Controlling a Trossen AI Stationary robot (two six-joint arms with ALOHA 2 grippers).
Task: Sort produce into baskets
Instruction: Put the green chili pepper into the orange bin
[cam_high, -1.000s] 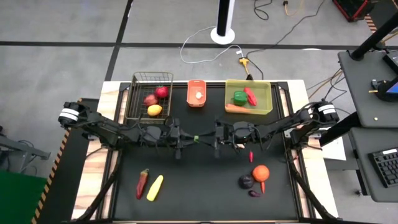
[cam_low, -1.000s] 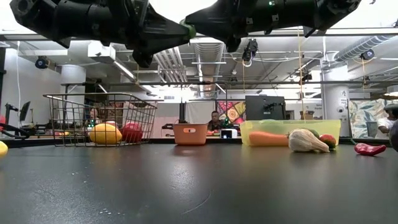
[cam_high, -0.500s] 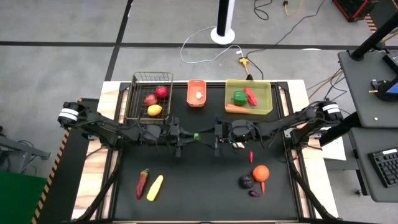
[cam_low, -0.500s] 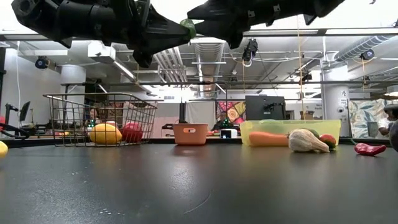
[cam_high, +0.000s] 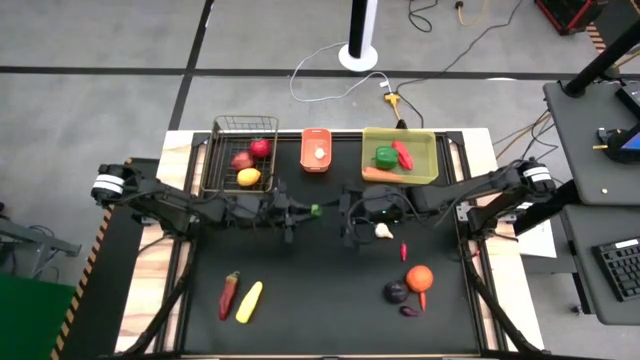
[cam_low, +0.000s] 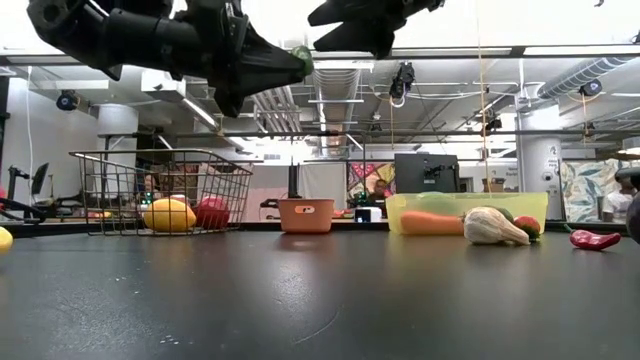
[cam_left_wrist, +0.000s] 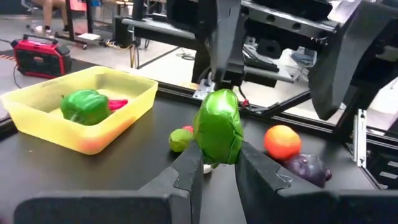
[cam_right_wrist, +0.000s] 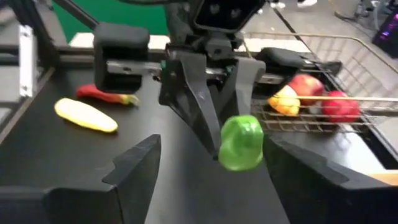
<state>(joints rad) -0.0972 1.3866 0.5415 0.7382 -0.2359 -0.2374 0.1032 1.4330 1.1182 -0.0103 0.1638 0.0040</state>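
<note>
The left gripper (cam_left_wrist: 214, 165) is clamping a small green fruit (cam_left_wrist: 217, 126); the right gripper (cam_right_wrist: 211, 163), facing it, is standing open and empty. Next, the fruit probably needs carrying to the wire basket (cam_high: 240, 155).

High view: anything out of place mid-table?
Nothing spilled or damaged. The left gripper is shut on a small green fruit in mid-air over the middle of the table; the right gripper faces it, open and empty. A pale garlic-like piece lies loose on the table near it.

The left gripper (cam_left_wrist: 216, 163) at bottom centre pinches a small green pepper (cam_left_wrist: 218, 126). At left, a yellow bin (cam_left_wrist: 93, 130) holds another green pepper (cam_left_wrist: 84, 106). An orange (cam_left_wrist: 282, 141) sits at right.
</note>
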